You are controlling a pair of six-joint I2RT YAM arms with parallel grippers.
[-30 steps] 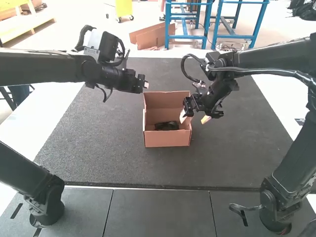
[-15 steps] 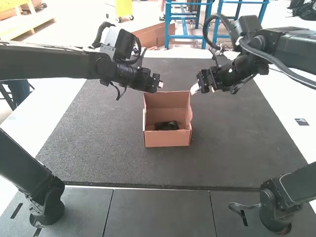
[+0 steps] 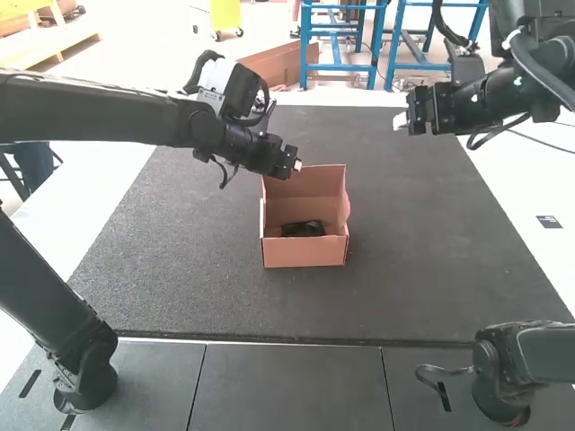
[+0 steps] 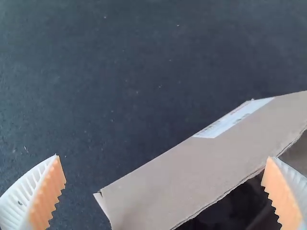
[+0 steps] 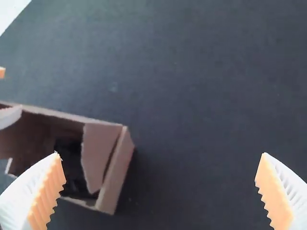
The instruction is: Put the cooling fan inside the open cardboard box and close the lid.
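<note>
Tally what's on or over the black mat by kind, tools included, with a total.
Cardboard box: 1
Fan: 1
Tools: 2 (left tool, right tool)
Total: 4

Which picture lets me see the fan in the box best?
The high view: looking down into the open cardboard box, the cooling fan lies dark on its floor. In the right wrist view a flap hides part of it; in the left wrist view the lid covers nearly all.

The open cardboard box [image 3: 305, 251] stands on the black mat [image 3: 180, 242] covering the table's [image 3: 530, 180] middle.
</note>
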